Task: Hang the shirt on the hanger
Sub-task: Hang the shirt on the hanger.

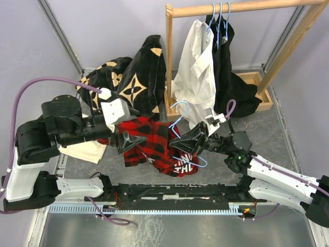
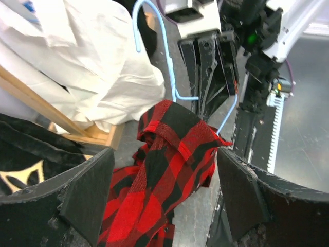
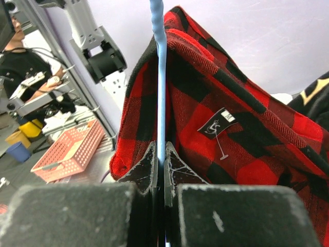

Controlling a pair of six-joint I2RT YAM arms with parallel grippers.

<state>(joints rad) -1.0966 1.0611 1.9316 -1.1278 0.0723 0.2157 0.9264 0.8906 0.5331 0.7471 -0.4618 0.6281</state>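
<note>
The red-and-black plaid shirt (image 1: 149, 139) hangs bunched from the hanger above mid-table, white lettering showing at its near edge. The light-blue wire hanger (image 1: 181, 109) stands with its hook up, and one side of the frame goes into the shirt's collar area. My right gripper (image 1: 174, 142) is shut on the hanger wire (image 3: 161, 92), with the shirt (image 3: 226, 118) draped just past the fingertips (image 3: 146, 164). My left gripper (image 1: 136, 140) is open at the shirt's left side. In the left wrist view the shirt (image 2: 169, 154) hangs between the spread fingers (image 2: 85, 195) without being pinched, and the hanger (image 2: 167, 62) rises behind it.
A pale wooden clothes rail (image 1: 231, 7) stands at the back right with a white shirt (image 1: 195, 72), a black garment (image 1: 229, 77) and more blue hangers (image 1: 218, 20). Black fabric with tan flowers (image 1: 133, 77) is heaped at the back left. A white cloth (image 1: 85, 152) lies under the left arm.
</note>
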